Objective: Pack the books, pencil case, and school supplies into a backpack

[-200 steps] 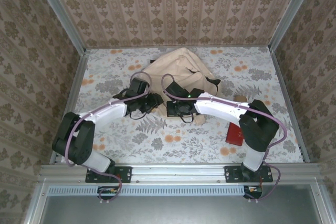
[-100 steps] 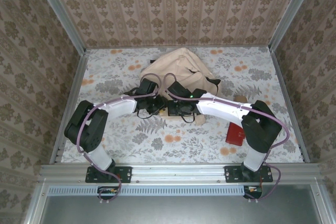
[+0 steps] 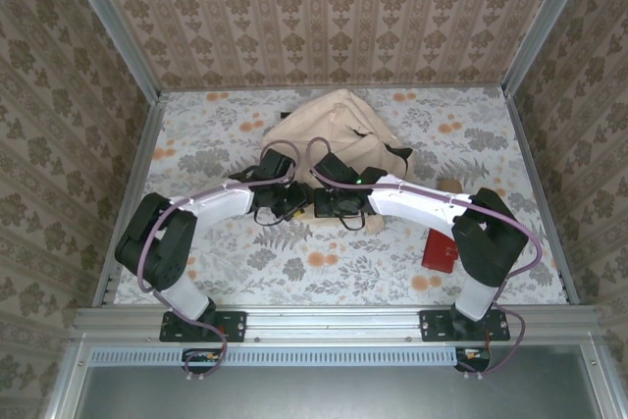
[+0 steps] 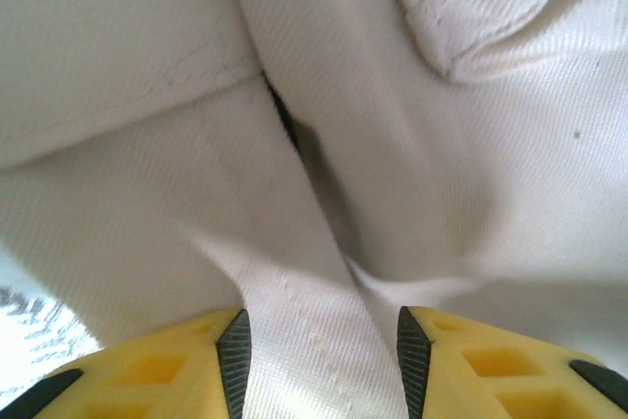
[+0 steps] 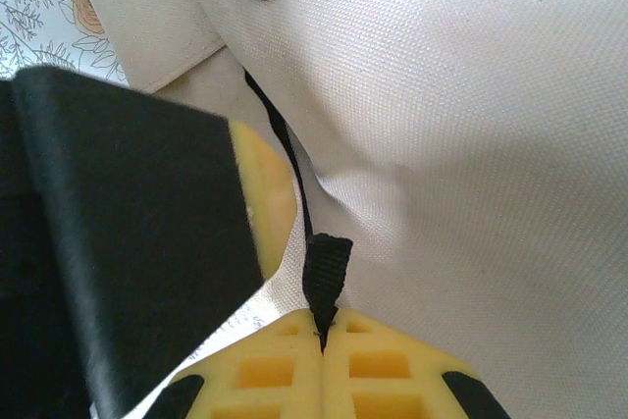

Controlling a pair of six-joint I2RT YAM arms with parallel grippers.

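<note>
Near the middle of the floral tabletop (image 3: 196,154), the left hand (image 4: 319,365) sits against the near edge of the backpack (image 3: 339,125). Its yellow fingers (image 4: 147,375) stand apart with a band of cream fabric between them; whether they pinch it I cannot tell. The backpack lies crumpled at the middle of the tabletop, toward the far wall. Just to the right, the right hand (image 5: 322,336) is clenched on the backpack's black pull tab (image 5: 326,267). Further right, beside the right arm, lies a red pouch (image 3: 439,249).

One backpack (image 3: 329,125); one red pouch (image 3: 439,249).
</note>
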